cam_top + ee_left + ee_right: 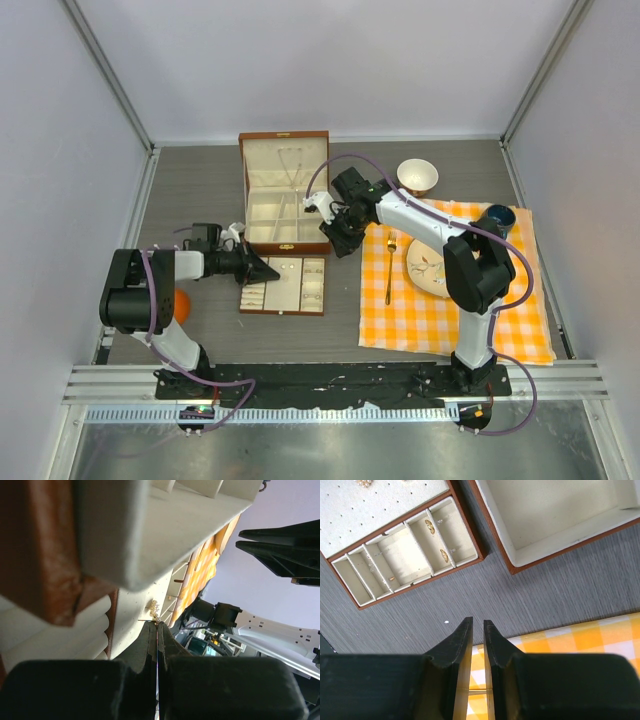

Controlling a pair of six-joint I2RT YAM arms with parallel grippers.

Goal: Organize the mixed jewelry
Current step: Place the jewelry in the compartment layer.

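- Inspecting your left gripper (272,269): clenched over the tray's (284,312) left end, with a small jewelry piece (154,609) at its tips.
- Your right gripper (478,624): narrowly parted, empty, above the table (545,595).

Grey table (190,190), wooden box (285,247), tray (283,312), checked cloth (430,320)

On the table (190,190) the open box (285,247) stands at the back, the tray (283,312) lies just in front of it with small jewelry pieces (444,555) in its compartments, and to their right a cloth (430,320) carries a fork (389,265), a plate (420,265) and a cup (497,217), with a bowl (417,176) behind it.
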